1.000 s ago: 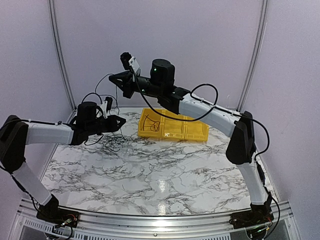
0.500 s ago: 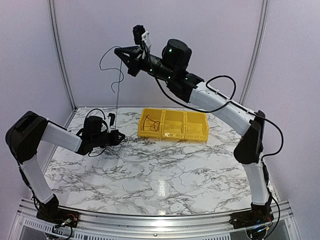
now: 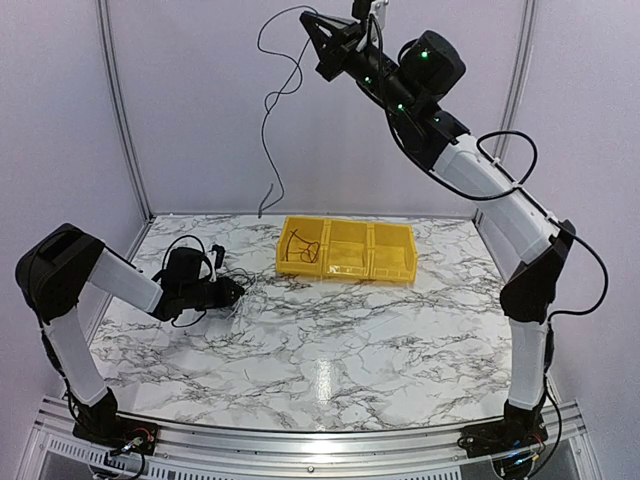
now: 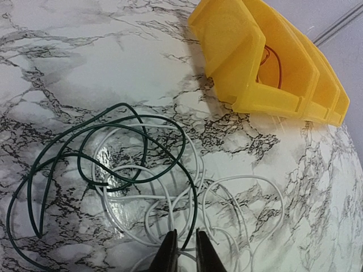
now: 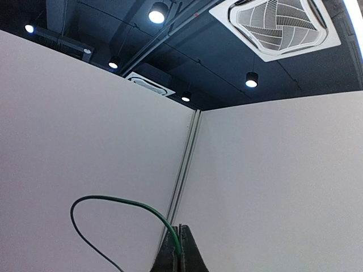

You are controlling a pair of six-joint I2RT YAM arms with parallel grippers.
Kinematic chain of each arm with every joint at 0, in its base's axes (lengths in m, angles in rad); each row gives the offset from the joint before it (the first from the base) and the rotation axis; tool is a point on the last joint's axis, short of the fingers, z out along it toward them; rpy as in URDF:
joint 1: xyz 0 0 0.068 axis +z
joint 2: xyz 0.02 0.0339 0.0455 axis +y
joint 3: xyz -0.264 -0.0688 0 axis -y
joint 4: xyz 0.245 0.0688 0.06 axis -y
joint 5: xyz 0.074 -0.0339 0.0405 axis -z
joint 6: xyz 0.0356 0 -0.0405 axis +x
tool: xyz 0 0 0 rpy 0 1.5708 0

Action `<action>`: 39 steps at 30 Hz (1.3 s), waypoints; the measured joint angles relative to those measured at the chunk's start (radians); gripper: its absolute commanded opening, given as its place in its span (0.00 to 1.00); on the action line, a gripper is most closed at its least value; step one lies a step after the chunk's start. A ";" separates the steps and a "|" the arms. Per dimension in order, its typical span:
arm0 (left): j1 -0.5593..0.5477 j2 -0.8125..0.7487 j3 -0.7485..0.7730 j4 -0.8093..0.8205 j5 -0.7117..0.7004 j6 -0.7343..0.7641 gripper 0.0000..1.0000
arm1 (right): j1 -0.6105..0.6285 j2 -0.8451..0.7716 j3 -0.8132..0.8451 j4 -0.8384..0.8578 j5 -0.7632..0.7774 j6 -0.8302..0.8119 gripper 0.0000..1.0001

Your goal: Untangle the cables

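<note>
**One cable aloft, the rest heaped on the marble**

The marble table [image 3: 330,345] carries a yellow three-compartment bin [image 3: 345,270] toward its far side. The right arm [image 3: 480,180] reaches high above it. The right gripper [image 3: 305,14] is pressed tight on a thin dark green cable [image 3: 265,125] — the strand loops out from the fingertips and hangs down before the back wall, its free end near the table's far edge, left of the bin. The left gripper [image 3: 238,291] sits low on the table's left side at a loose tangle of green and white cables [image 4: 130,175]. Its jaws stand a narrow gap apart with strands running in between — whether they pinch any cannot be told. A small thin wire [image 3: 300,248] lies coiled in the bin's left compartment.
</note>
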 measured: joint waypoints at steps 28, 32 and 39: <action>0.043 -0.180 0.063 -0.311 -0.106 -0.070 0.44 | -0.300 -0.135 -0.639 -0.004 0.014 -0.128 0.00; 0.046 -0.181 0.067 -0.352 -0.125 -0.070 0.44 | -0.315 -0.132 -0.650 -0.002 0.034 -0.133 0.00; 0.047 -0.188 0.079 -0.410 -0.159 -0.069 0.44 | -0.335 -0.128 -0.650 0.000 0.048 -0.124 0.00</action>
